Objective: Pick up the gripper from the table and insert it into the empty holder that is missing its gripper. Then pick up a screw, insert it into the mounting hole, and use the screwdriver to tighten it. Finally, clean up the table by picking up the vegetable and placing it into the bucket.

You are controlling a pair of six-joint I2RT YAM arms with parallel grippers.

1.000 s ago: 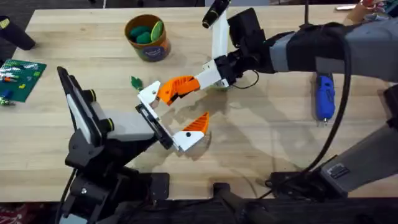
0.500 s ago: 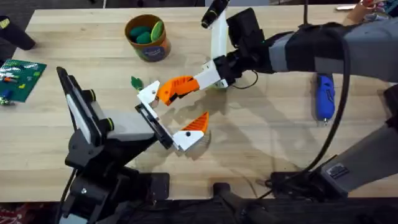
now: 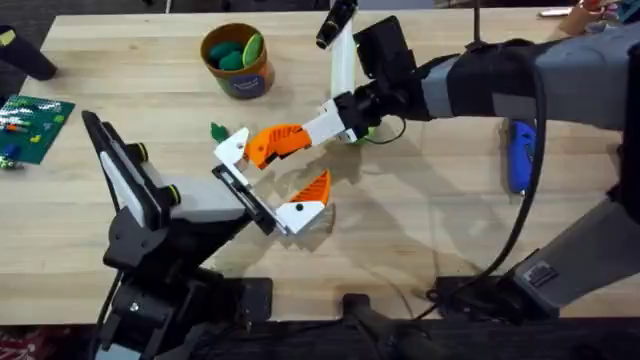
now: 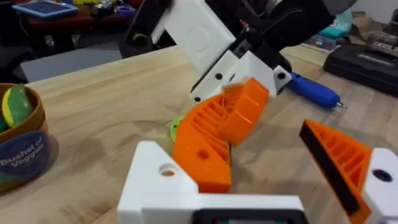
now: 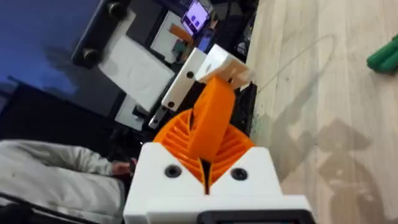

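Against white angular holder [image 3: 232,150]: ribbed orange wedge gripper [image 3: 268,141], right claw [image 3: 283,140] clamping.

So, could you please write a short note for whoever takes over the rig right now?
Right gripper: shut on the orange gripper, pressing it against the left arm's empty holder; not seated yet.
Left gripper: open, one orange pad fitted, holding nothing.
Screwdriver: on the table, right side.
Bucket: far left, vegetables already inside; one green vegetable on the table near the holder.
Left: seat gripper, screw, tighten, bin vegetable.
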